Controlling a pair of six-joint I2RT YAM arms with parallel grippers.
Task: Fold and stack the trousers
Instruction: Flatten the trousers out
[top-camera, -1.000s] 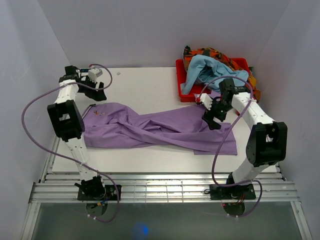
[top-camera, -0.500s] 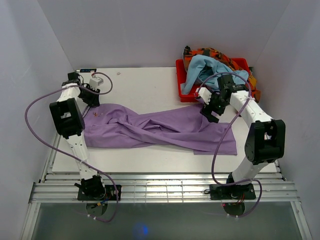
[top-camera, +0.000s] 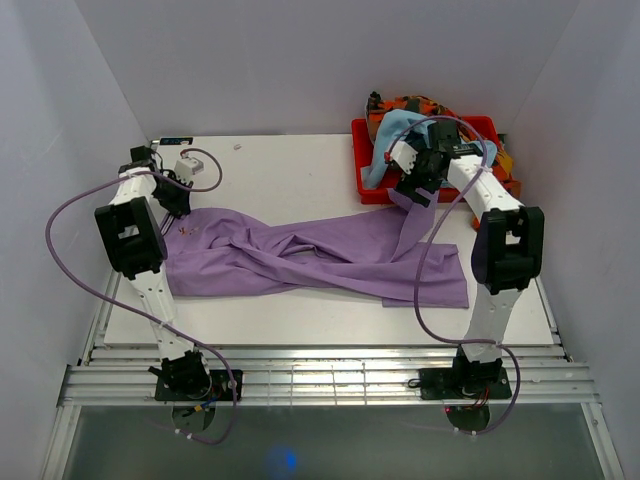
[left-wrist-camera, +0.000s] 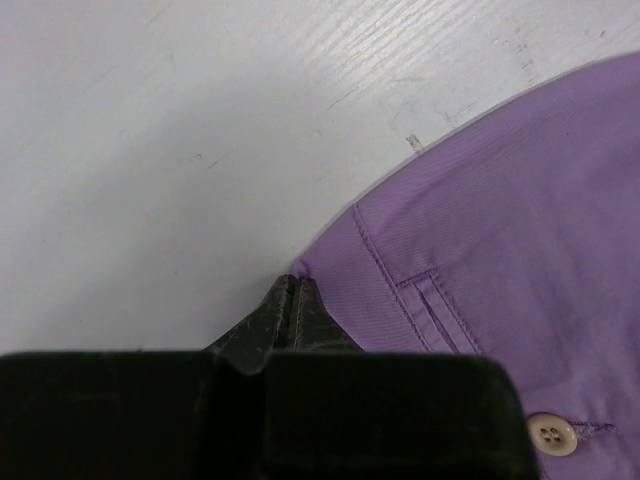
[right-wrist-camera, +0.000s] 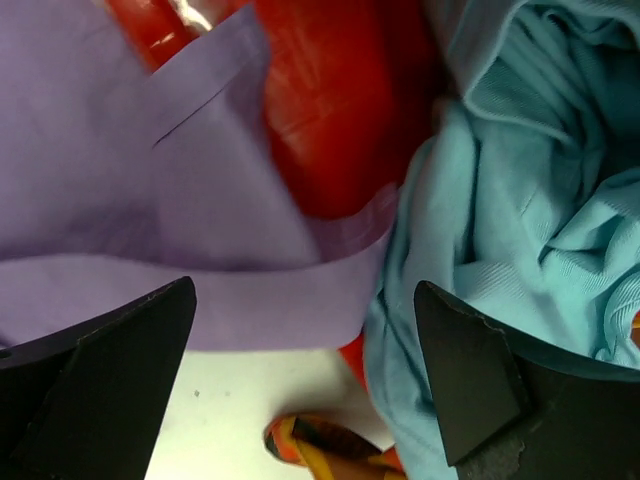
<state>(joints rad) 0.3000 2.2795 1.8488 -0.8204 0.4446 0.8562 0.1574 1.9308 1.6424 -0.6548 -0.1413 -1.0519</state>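
The lilac trousers (top-camera: 300, 255) lie spread across the table, waistband at the left. My left gripper (top-camera: 178, 197) is down at the waistband's far left corner. In the left wrist view it (left-wrist-camera: 292, 283) is shut, pinching the very corner of the trousers (left-wrist-camera: 500, 250) beside a stitched slit and a pale button (left-wrist-camera: 551, 434). My right gripper (top-camera: 412, 185) hangs open at the red tray's near left corner. A trouser leg end rises toward it from the table. In the right wrist view the leg's hem (right-wrist-camera: 150, 180) runs between the wide-apart fingers of the right gripper (right-wrist-camera: 304, 288).
The red tray (top-camera: 358, 160) stands at the back right. It holds a light blue garment (top-camera: 405, 135) and an orange patterned cloth (top-camera: 430, 105). Both show in the right wrist view, the blue garment (right-wrist-camera: 520, 200) against the tray (right-wrist-camera: 320, 120) and the patterned cloth (right-wrist-camera: 320, 445) below.
My left gripper closed at the waistband corner after shifting slightly nearer. My right arm swung back toward the red tray, and the trouser leg end rose with it.
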